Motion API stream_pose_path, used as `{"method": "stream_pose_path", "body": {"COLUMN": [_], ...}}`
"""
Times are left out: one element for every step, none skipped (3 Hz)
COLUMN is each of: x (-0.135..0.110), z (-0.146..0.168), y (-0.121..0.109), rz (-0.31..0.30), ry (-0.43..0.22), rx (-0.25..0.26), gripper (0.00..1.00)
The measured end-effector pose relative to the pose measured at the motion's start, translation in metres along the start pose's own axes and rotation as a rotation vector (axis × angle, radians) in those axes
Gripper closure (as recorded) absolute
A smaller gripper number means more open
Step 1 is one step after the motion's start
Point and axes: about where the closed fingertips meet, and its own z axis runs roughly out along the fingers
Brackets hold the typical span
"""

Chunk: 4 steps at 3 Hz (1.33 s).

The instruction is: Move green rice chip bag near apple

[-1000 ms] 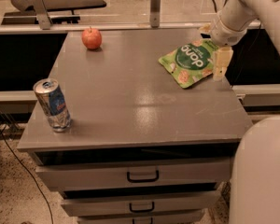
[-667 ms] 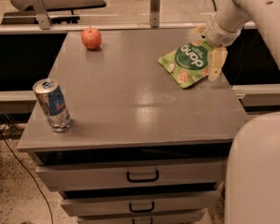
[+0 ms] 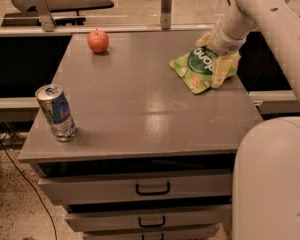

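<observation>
The green rice chip bag (image 3: 194,70) lies flat on the right side of the grey cabinet top (image 3: 140,99), near the right edge. The apple (image 3: 98,40) stands at the far left of the top, well away from the bag. My gripper (image 3: 211,55) reaches down from the upper right and is right over the bag's right half. It is open, with one finger (image 3: 218,72) at the bag's near right edge and the other at its far edge. The gripper hides part of the bag.
A blue-and-silver drink can (image 3: 56,111) stands near the front left corner. Drawers (image 3: 152,188) sit below the top. A rail with posts (image 3: 165,6) runs behind the far edge. My own white body (image 3: 272,179) fills the lower right.
My gripper has moved down and slightly left onto the bag, so its fingers now straddle it. The bag, apple and can have stayed in place.
</observation>
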Motion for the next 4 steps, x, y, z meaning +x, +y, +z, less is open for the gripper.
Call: {"method": "stream_pose_path", "body": {"x": [-0.004,-0.013,-0.025,-0.042], "z": [0.003,-0.005,-0.020,-0.063], "y": [-0.001,-0.004,-0.007,-0.021], "rz": [0.004,0.011,0.009,-0.012], "ry": [-0.004,-0.005,-0.008,0.001], "rx": [-0.008,0.006,0.029,0.114], "gripper": [0.39,0.71,0.94,1.00]}}
